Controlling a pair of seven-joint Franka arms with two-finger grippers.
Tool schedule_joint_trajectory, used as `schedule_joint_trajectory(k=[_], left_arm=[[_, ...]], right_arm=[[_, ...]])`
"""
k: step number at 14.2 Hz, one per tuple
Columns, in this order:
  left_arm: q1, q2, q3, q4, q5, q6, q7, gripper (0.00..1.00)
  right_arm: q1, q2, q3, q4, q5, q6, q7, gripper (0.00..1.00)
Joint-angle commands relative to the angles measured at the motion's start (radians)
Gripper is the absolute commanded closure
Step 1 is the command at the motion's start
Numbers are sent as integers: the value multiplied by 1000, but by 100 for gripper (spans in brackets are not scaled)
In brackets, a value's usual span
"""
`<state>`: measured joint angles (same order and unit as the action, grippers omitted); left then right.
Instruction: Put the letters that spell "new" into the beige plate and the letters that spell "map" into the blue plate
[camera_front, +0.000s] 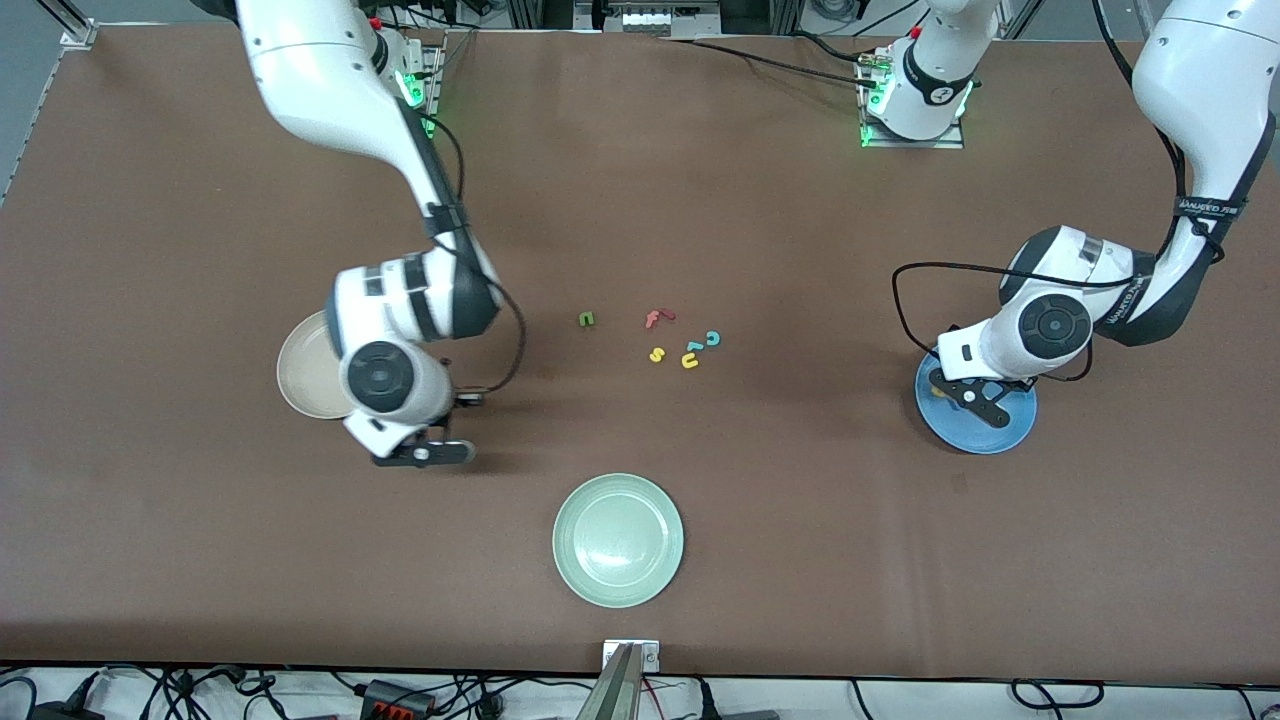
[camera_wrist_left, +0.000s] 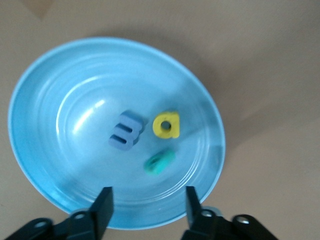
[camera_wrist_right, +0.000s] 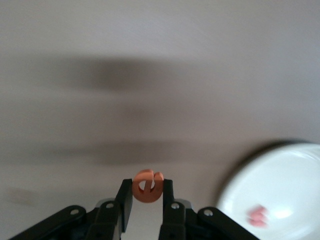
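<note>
In the left wrist view the blue plate (camera_wrist_left: 40, 150) holds a blue m (camera_wrist_left: 126, 131), a yellow a (camera_wrist_left: 166, 125) and a teal p (camera_wrist_left: 160, 161). My left gripper (camera_wrist_left: 148, 201) hangs open just above that plate's rim with nothing between its fingers; the front view shows it (camera_front: 975, 400) over the blue plate (camera_front: 1003, 436). My right gripper (camera_wrist_right: 146, 192) is shut on the orange e (camera_wrist_right: 146, 186), over bare table beside the beige plate (camera_wrist_right: 295, 175), which holds the salmon-pink w (camera_wrist_right: 257, 216). The arm covers part of the beige plate (camera_front: 298, 368). The dark green n (camera_front: 586, 319) lies mid-table.
Beside the n lie loose letters: a red f (camera_front: 657, 318), a yellow s (camera_front: 656, 354), a yellow u (camera_front: 689, 361) and a teal c (camera_front: 713, 338). A pale green plate (camera_front: 618, 590) sits nearer the front camera, mid-table.
</note>
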<state>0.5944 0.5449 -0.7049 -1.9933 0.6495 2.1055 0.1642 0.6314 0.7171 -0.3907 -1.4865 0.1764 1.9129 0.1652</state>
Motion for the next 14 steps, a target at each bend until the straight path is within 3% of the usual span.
schedule_joint_trajectory(k=[1,2,4,8,10,14], left_arm=[[37,-42,-74,17,-1,-21,3,0],[44,-48,-115,33,-10,-54,1,0],[50,-46,-174,153,-86,-222,-2,0],[47,-48,-208,396,-207,-431,-29,0],[41,-48,-226,519,-241,-543,-77,0],[38,-48,-265,674,-241,-749,-117,0]], right_arm=[[13,-134,-48,-233,2,20,-61,89],[16,-151,-68,-276,1,20,-75,89],[19,-188,-108,-342,0,17,-81,88],[-5,-189,-215,-422,0,38,-232,87],[-51,-167,-214,-434,1,72,-283,87],[-58,-94,-185,-440,26,202,-286,86]])
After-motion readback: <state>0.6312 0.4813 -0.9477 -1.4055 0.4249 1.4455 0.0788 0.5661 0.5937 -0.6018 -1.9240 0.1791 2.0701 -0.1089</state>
